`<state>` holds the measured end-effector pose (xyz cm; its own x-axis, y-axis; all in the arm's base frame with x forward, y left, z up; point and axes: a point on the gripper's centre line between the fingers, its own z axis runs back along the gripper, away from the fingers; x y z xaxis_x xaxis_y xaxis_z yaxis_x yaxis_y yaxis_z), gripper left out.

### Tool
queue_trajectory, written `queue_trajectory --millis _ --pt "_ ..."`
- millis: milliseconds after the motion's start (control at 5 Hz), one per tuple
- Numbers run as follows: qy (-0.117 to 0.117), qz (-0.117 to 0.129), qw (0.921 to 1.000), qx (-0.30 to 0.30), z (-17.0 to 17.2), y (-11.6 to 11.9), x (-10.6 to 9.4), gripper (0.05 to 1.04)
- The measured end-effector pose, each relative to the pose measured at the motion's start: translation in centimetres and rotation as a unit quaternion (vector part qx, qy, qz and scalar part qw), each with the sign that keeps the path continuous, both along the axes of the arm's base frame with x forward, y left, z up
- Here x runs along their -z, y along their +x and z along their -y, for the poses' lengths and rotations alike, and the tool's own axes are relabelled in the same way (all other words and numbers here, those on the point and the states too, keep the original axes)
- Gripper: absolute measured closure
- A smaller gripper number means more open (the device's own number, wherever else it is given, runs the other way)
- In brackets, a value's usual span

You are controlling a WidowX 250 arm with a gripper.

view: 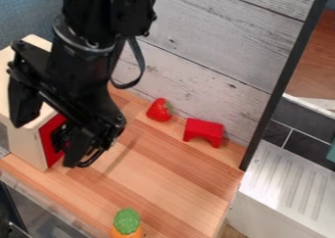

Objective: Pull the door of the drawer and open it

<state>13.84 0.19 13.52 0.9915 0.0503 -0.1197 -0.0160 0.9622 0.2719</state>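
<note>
A wall of pale grey wooden planks (203, 41) is standing behind a counter of striped, honey-coloured wood (163, 171), and a ridged, silvery draining board (288, 183) is lying beyond the dark upright divider (284, 75). At the left end of the counter, a cream wooden box (26, 146) is holding the flat red drawer front (52, 155), which is facing right across the wood and looking closed. The black two-finger claw (52, 143) is hanging over that end with its fingers spread wide and nothing between them: one is hanging over the box's side, the other is standing out in front of the red face. The front is thus lying below and between them, its top edge running back toward the planks. The claw is partly hiding it, so I cannot tell whether they are touching, or where a handle is sitting. The pull, I judge, is needing to go outward from the box, toward the lower right, with the outer finger catching the front first. Only one black arm (108, 31) is serving here. Counting: one box, one drawer front, one red toy strawberry (159, 110), one red arched block (203, 130), and one orange toy with a green top (128, 222).
</note>
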Motion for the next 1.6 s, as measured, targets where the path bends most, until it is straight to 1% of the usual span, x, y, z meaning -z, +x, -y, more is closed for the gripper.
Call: queue_trajectory --millis 200,400,600,800,1000,1200,1400,1600 --pt "0.002 0.002 0.9999 0.014 -0.2 0.0 0.4 0.084" --pt "0.031 0.021 0.9927 0.115 -3.1 0.9 2.3 0.083" --pt "0.024 0.039 0.9840 0.172 -5.3 2.0 4.7 0.084" --pt "0.049 0.036 0.9774 0.202 -6.0 3.9 7.7 0.084" --pt "0.052 0.070 0.9791 0.184 -6.5 5.7 10.2 0.084" --pt "0.040 0.104 0.9850 0.132 -6.4 7.2 11.5 0.084" --pt "0.041 0.132 0.9859 0.094 -6.3 9.6 11.3 0.084" --pt "0.041 0.161 0.9841 0.063 -6.4 11.6 10.5 0.084"
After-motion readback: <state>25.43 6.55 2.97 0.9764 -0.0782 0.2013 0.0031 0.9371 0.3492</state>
